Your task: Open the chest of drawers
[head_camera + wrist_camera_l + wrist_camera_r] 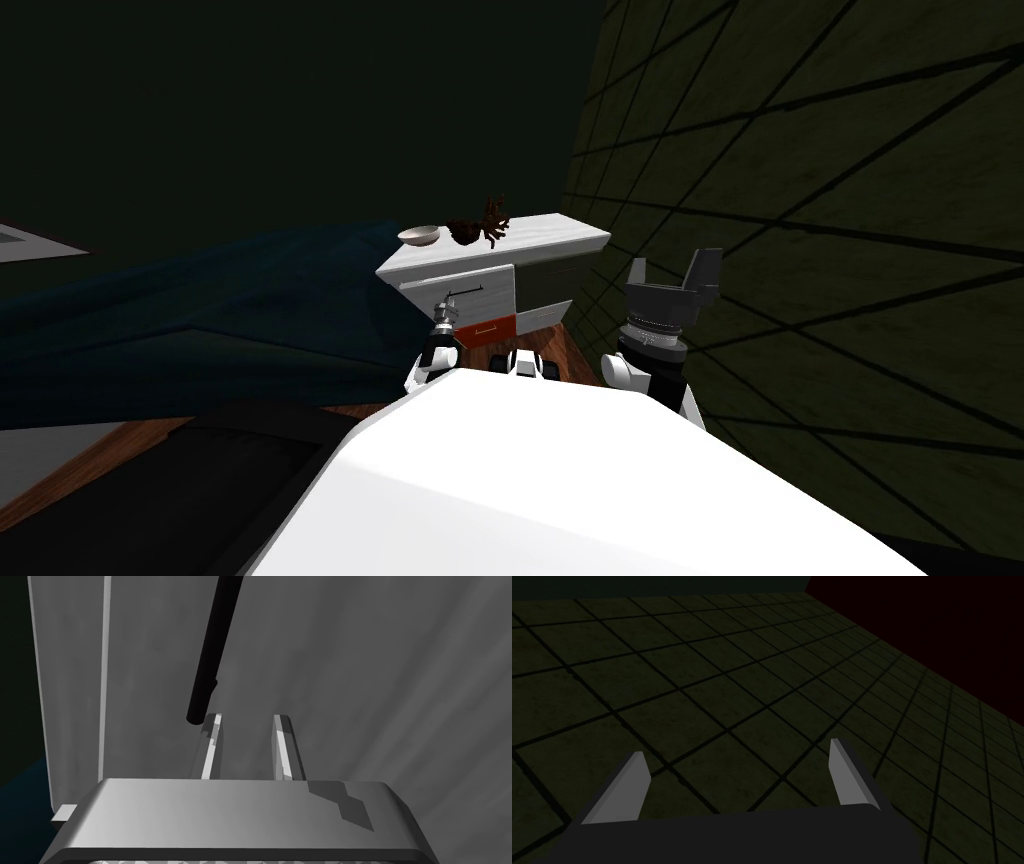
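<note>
The white chest of drawers [545,237] stands ahead, beside a tiled wall. Its upper drawer front [490,300] juts out from the body and carries a thin black bar handle [466,291]. My left gripper [445,312] is right at that front, just below the handle. In the left wrist view the black handle [212,651] ends beside one fingertip [214,722], outside the left gripper [247,721]. Its fingers are drawn close together with nothing between them, facing the grey drawer front [375,676]. My right gripper [675,270] is raised to the right, open [737,758].
A white bowl [419,235] and a dark brown spiky thing [481,228] sit on the chest's top. Below the upper drawer is a red-orange front [485,328]. A dark blue bed [200,310] lies to the left, and the dark tiled wall [800,200] stands close on the right.
</note>
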